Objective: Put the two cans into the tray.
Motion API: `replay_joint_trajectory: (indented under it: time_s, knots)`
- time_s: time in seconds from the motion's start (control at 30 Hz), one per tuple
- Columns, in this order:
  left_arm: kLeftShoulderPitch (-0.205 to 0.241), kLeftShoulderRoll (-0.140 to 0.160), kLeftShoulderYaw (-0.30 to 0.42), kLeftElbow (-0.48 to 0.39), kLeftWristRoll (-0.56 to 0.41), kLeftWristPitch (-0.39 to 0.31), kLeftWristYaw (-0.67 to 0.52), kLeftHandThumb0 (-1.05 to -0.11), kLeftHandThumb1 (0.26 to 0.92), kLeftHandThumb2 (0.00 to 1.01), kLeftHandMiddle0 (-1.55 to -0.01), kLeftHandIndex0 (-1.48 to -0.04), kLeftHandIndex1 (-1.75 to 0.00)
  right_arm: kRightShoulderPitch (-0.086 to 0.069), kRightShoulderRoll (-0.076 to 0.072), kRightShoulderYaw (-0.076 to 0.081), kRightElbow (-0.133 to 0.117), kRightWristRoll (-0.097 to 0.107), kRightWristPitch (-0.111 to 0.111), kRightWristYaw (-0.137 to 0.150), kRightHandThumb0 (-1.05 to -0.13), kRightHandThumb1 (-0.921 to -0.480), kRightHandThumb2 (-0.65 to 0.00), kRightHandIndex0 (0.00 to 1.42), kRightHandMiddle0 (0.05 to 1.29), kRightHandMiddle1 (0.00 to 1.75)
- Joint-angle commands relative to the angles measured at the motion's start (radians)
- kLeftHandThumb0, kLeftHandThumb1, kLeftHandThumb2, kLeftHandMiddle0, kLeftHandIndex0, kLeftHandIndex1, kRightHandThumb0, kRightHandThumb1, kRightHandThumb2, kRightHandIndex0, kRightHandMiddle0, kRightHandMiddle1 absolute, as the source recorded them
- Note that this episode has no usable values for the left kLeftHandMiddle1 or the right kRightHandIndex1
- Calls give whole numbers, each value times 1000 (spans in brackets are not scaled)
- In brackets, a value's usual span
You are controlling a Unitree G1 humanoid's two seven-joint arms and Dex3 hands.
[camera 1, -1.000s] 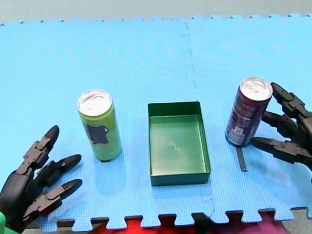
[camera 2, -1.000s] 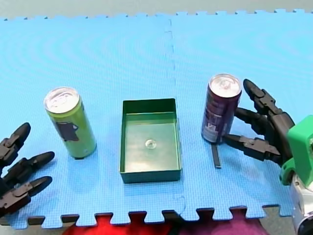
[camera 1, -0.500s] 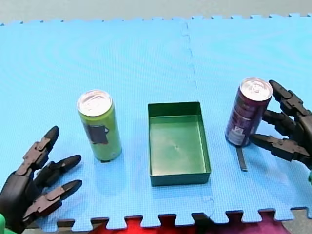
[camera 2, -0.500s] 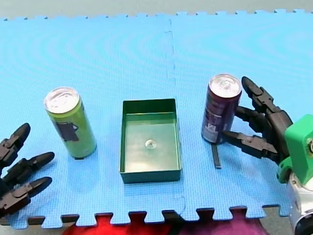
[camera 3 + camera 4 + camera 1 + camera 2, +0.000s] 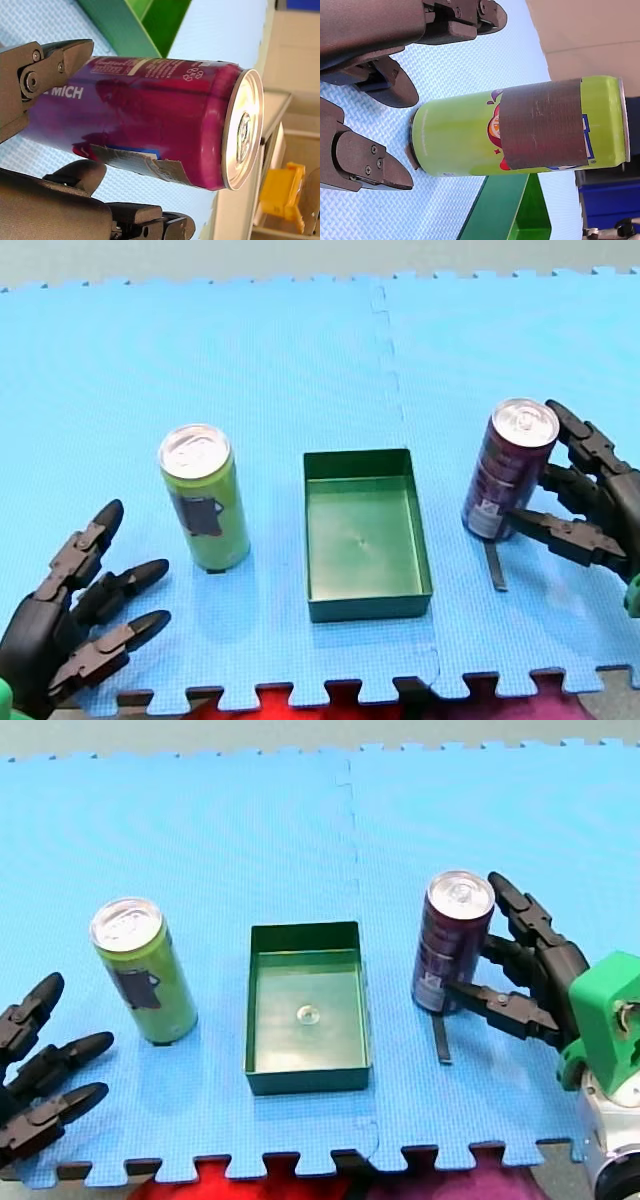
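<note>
Your left hand (image 5: 70, 615) is hovering over the near left corner of the blue mat (image 5: 250, 360), holding nothing. The green can (image 5: 205, 498) is standing upright at its 1 o'clock, apart from it. The tray (image 5: 420, 540) is sitting at that can's 3 o'clock. The purple can (image 5: 505, 475) is standing upright at the tray's 3 o'clock, and your right hand (image 5: 590, 502) is clasping it from the can's own 3 o'clock side.
</note>
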Motion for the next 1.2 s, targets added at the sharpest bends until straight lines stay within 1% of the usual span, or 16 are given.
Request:
replay_joint_trajectory:
  time_s: [0.0,0.03,0.07,0.1,0.13,0.17,0.23,0.33,0.67,0.73,0.77,0.8,0.87,0.93,1.03,1.17]
  knots:
    - [3,2,2,-8,-8,5,-2,-1048,883,1,-449,-150,0,-9,-1,0,5,0,5,-4,-1048,-817,-14,262,112,3]
    - [4,2,2,-9,-9,5,-2,-1048,884,1,-449,-150,0,-11,-2,0,6,-1,6,-4,-1048,-818,-13,263,112,3]
    - [26,4,-11,-72,21,2,32,-1048,884,1,-449,-149,0,-12,-3,0,8,-1,8,-4,-1048,-818,-13,264,113,3]
    - [50,8,-25,-138,63,-1,74,-1048,906,179,-466,-144,-2,-14,-4,0,9,-1,9,-3,-1048,-818,-12,266,114,4]
    - [61,11,-34,-166,80,5,90,-1048,913,272,-478,-141,-2,-16,-5,0,11,-2,12,-3,-1048,-817,-11,266,115,4]
    - [64,15,-38,-172,81,17,90,-1048,917,317,-482,-141,-3,-19,-6,1,14,-4,16,-5,-1048,-817,-11,267,115,4]
    - [61,16,-37,-161,62,46,76,-1048,920,221,-468,-140,-2,-23,-7,2,18,-7,21,-6,-1048,-815,-8,268,116,4]
    - [63,9,-34,-161,45,75,75,-1048,921,169,-458,-139,-1,-25,-6,2,21,-10,23,-7,-1048,-812,-6,270,117,4]
    - [57,7,-32,-143,19,78,61,-1048,921,105,-449,-133,0,-25,-9,9,31,-25,21,-13,-1048,-814,-5,279,118,3]
    - [56,8,-31,-138,16,76,56,-1048,921,97,-447,-132,0,-25,-13,10,32,-28,18,3,-1048,-807,-1,279,120,4]
    - [55,8,-31,-135,16,74,56,-1048,921,93,-446,-132,0,-26,-17,11,34,-27,20,21,-1048,-789,-1,277,119,3]
    - [55,7,-30,-132,16,72,55,-1048,920,88,-445,-132,0,-27,-21,11,35,-26,23,37,-1048,-736,0,272,117,2]
    - [53,6,-30,-128,16,69,56,-1048,920,81,-444,-133,0,-32,-31,10,35,-21,37,84,-1048,-676,0,266,117,1]
    - [53,4,-30,-128,16,68,57,-1048,920,73,-445,-133,0,-35,-37,7,35,-14,51,117,-1014,-617,0,240,117,1]
    - [53,5,-29,-126,15,68,56,-1048,919,62,-446,-132,0,-36,-40,1,33,-7,65,140,-965,-587,-1,222,117,0]
    - [47,6,-28,-114,13,66,53,-1048,918,50,-447,-133,-1,-36,-42,-1,32,-3,72,148,-916,-575,0,209,115,0]
